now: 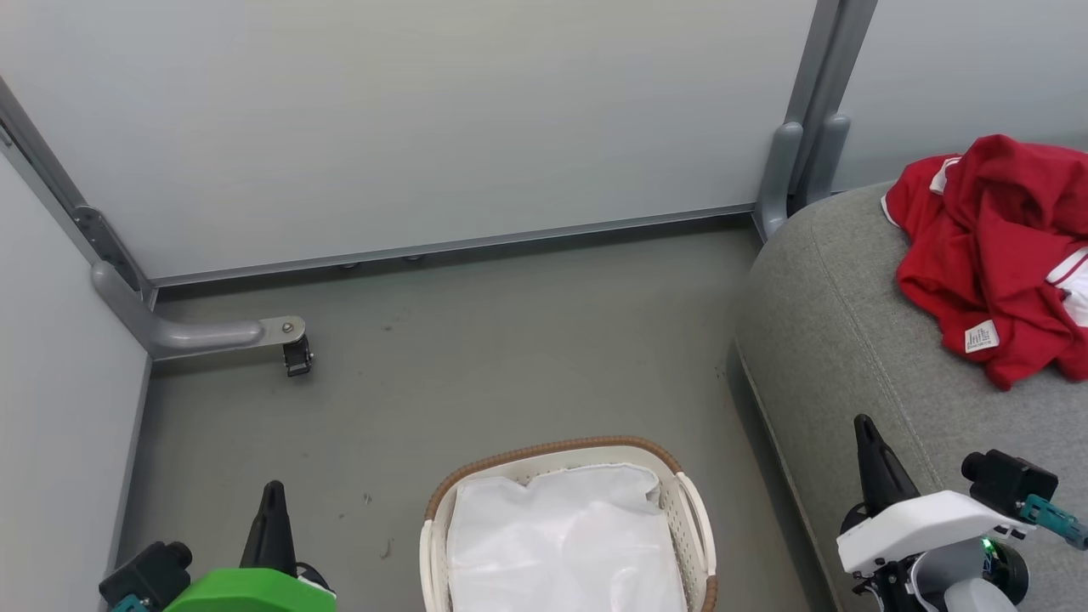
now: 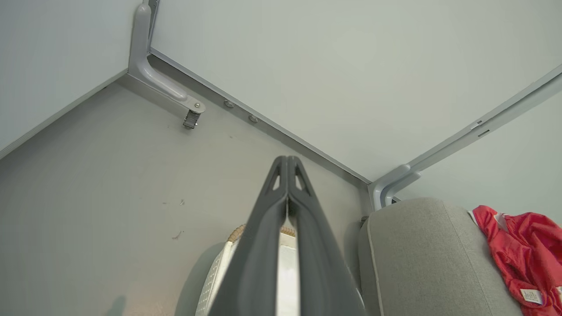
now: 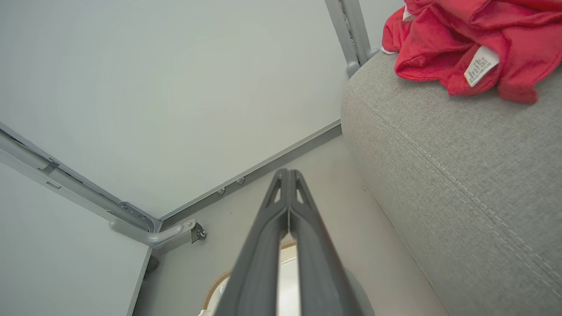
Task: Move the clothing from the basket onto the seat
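Across the head view, we are seeing the clothing (image 1: pixel 994 246) lying in a crumpled red heap on the seat (image 1: pixel 850 340), far right. The basket (image 1: pixel 552 450) is sitting on the grey floor (image 1: pixel 476 365) just left of the seat, lined with a white sheet (image 1: pixel 561 535). Our left gripper (image 1: pixel 274 501) is hovering at lower left beside the basket, and our right gripper (image 1: pixel 865 433) is showing against the seat's near edge, apart from the clothing.

Along the left wrist view, we are finding the left fingers (image 2: pixel 263 228) pressed together at their tips, gripping nothing, with the basket's rim beyond them.

Along the right wrist view, the right fingers (image 3: pixel 263 237) are likewise meeting at their tips, empty, the clothing lying well ahead on the seat.
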You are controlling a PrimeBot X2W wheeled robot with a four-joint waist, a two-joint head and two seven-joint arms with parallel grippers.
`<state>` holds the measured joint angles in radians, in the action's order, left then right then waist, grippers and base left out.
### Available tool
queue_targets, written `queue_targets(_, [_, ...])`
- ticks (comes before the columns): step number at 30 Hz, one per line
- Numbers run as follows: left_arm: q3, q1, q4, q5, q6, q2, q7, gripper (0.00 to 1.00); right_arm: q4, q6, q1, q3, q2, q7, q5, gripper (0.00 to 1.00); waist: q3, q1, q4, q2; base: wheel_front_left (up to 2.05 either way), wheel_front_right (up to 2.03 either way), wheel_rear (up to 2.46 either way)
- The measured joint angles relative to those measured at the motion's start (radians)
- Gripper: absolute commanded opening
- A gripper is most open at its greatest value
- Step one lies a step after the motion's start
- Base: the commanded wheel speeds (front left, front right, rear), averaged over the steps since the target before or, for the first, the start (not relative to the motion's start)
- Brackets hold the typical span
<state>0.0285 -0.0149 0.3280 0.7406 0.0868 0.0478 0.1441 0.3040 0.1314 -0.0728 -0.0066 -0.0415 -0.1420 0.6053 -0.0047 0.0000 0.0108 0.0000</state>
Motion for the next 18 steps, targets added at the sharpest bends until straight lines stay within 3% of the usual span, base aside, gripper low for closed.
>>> queue_targets(18, [-0.036,0.027,-0.021,0.217,0.01,0.0,-0.064,0.0,-0.014,0.0,-0.005,-0.026,-0.001,0.064,0.254,0.0,0.001,0.0,-0.002,0.0,0.0,0.0,0.0])
